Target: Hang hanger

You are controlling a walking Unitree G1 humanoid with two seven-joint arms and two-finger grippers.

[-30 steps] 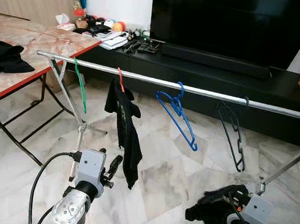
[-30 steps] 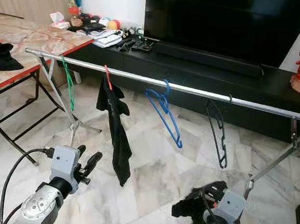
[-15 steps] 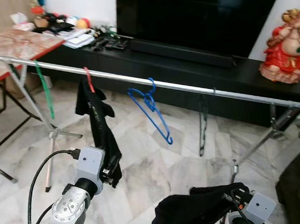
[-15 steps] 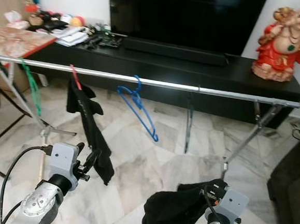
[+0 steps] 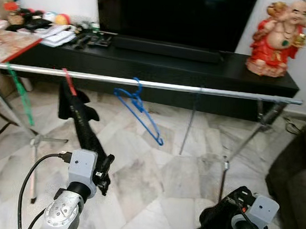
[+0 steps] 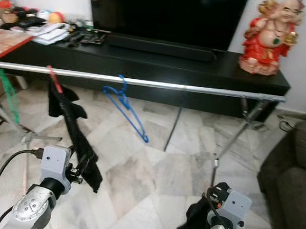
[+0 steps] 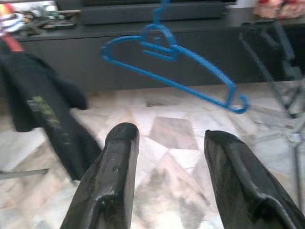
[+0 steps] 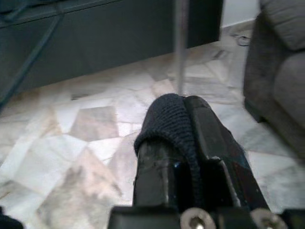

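A blue hanger hangs tilted on the rail, just right of a black garment on a red hanger. The left gripper, fingers spread and empty, sits low below the rail. The right gripper is pinched on dark cloth, low under the rail's right end.

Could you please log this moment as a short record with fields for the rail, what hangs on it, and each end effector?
rail: silver clothes rail across the room, before the TV console
on rail: green hanger, red hanger carrying a black garment, bare blue hanger
left end effector: open, empty, aimed toward the blue hanger
right end effector: shut on dark cloth, low above the marble floor
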